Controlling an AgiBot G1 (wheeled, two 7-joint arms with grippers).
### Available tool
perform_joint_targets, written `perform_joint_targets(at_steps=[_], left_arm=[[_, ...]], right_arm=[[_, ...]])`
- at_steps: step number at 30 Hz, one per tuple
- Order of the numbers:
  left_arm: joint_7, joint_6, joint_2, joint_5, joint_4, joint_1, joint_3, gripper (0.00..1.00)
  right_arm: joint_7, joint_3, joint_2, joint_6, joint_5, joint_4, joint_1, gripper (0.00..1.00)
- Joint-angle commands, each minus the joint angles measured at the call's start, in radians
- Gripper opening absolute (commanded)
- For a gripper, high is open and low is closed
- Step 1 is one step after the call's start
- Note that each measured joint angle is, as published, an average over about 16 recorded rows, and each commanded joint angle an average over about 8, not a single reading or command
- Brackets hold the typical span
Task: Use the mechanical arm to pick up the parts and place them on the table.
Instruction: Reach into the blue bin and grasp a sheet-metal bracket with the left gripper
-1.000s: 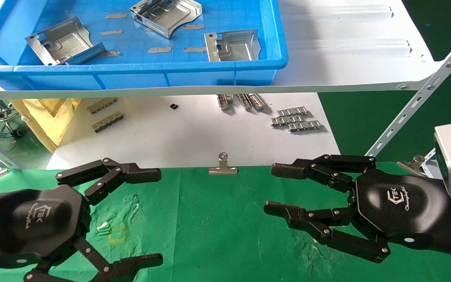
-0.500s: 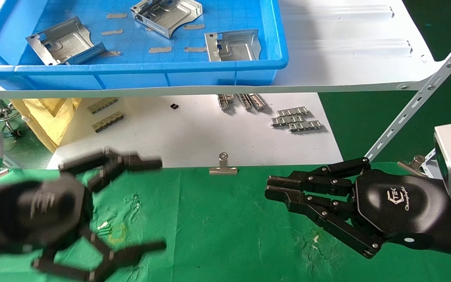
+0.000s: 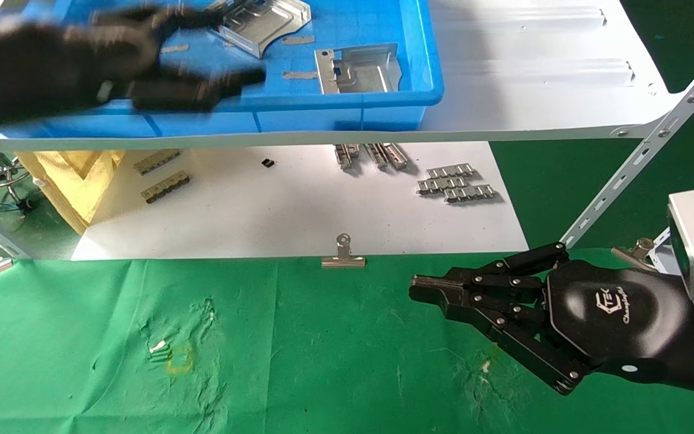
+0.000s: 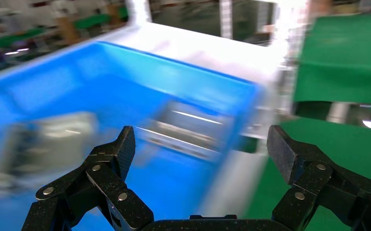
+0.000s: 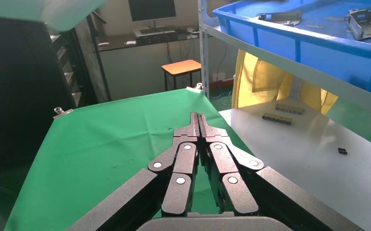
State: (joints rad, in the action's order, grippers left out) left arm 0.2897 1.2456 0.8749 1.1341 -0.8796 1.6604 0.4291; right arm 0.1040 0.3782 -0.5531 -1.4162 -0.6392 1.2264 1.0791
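Fingers spread on blurred left gripper [image 3: 214, 57] over tray [image 3: 335, 102] — right gripper [image 3: 422, 289] closed, empty.

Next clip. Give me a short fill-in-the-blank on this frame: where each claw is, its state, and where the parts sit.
1. The left claw is up over the blue ____, its fingers spread open.
2. The right claw hangs over the green table with its fingers ____.
3. The silver part nearest the tray's right end lies ____ the tray.
4. The binder clip sits on the ____ edge of the green cloth.

Missing words: tray; shut; inside; far
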Motion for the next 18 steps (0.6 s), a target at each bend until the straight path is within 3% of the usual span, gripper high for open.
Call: perform_joint_targets(at_steps=[1, 8, 15, 16, 18], left_arm=[[0.006, -0.028, 0.052, 0.067, 0.088, 0.092, 0.031, 1.0], [-0.027, -0.152, 0.244, 0.236, 0.437, 0.305, 0.119, 1.0], [-0.06, -0.342, 0.393, 0.324, 0.682, 0.411, 0.163, 1.0], [-0.063, -0.374, 0.409, 0.333, 0.707, 0.418, 0.167, 0.98], [-0.068, -0.436, 0.437, 0.347, 0.746, 0.428, 0.175, 0.76]], right_arm=[[0.0, 0.0, 0.0, 0.0, 0.0, 0.0, 0.0, 0.0], [0.0, 0.0, 0.0, 0.0, 0.0, 0.0, 0.0, 0.0], [0.0, 0.0, 0.0, 0.0, 0.0, 0.0, 0.0, 0.0], [0.0, 0.0, 0.0, 0.0, 0.0, 0.0, 0.0, 0.0], [0.0, 0.0, 0.0, 0.0, 0.0, 0.0, 0.0, 0.0]])
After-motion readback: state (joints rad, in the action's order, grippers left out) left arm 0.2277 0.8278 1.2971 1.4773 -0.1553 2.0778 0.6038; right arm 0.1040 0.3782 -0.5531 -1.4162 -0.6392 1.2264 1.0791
